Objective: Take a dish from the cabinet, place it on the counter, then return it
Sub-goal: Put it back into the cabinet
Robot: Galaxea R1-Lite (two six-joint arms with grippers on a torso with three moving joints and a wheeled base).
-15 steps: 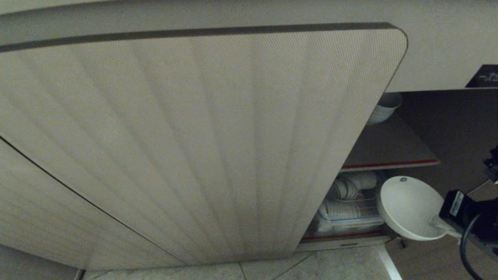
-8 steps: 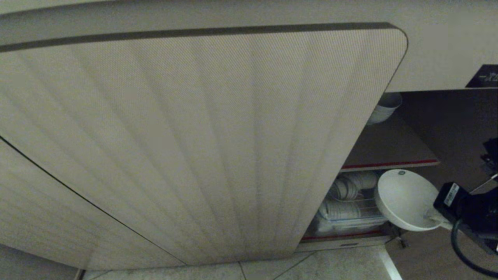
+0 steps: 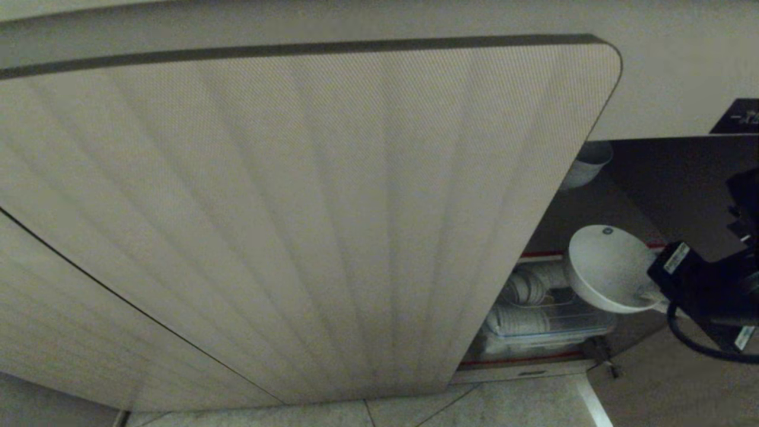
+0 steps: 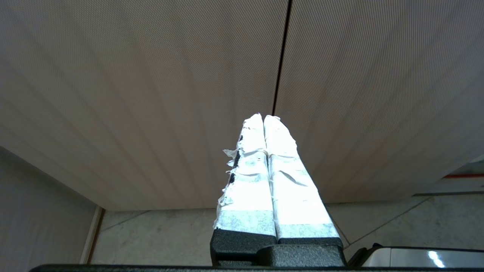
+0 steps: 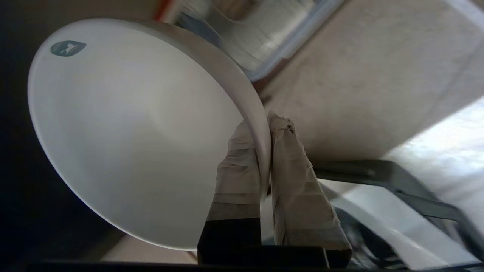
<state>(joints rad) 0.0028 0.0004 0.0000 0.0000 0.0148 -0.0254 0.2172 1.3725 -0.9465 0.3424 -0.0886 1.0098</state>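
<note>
Now | right gripper (image 5: 264,124) pinching bowl (image 3: 605,273) rim | apparently level with cabinet (image 3: 296,207) shelf edge (image 3: 536,254)

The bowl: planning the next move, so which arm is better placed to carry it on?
Right. The right gripper already pinches the bowl by its rim, in the cabinet opening. The left gripper is shut on nothing, facing the closed doors.

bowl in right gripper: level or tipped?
Tipped: the white bowl is tilted partway, pinched at its rim by the right gripper.
</note>
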